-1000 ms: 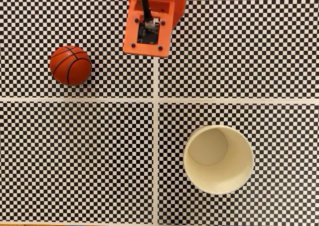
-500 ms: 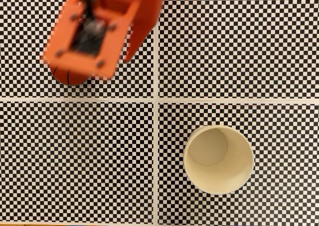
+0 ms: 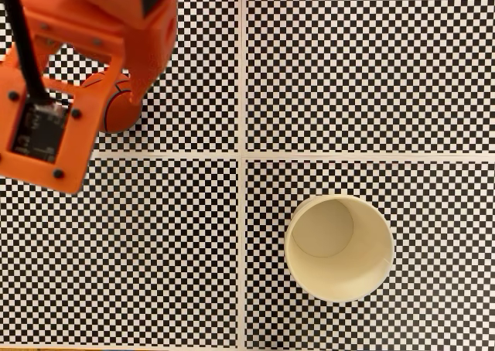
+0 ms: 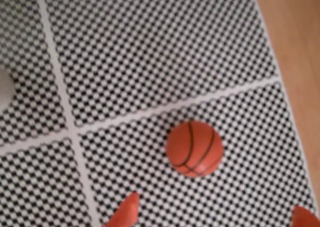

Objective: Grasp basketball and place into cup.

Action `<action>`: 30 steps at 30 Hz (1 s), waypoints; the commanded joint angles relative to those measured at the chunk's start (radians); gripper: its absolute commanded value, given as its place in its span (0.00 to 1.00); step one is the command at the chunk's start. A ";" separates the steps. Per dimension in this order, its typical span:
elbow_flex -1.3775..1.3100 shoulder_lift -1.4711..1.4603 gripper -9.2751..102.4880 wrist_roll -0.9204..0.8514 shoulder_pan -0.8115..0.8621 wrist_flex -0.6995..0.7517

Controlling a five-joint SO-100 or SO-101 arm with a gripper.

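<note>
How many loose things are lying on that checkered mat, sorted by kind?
Basketball: 1
Paper cup: 1
Total: 2

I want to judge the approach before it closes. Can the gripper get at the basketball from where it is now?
Probably yes. In the wrist view the basketball lies free on the checkered mat, ahead of the open gripper, with nothing between them.

Fixed view straight down; wrist view nearer, angled down; shared basketball [image 4: 194,148] and checkered mat [image 3: 371,73].
</note>
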 commanded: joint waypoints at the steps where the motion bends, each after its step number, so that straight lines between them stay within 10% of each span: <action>1: -0.037 -0.020 0.47 -0.026 0.018 0.034; 30: -0.186 -0.383 0.73 -0.002 0.038 0.081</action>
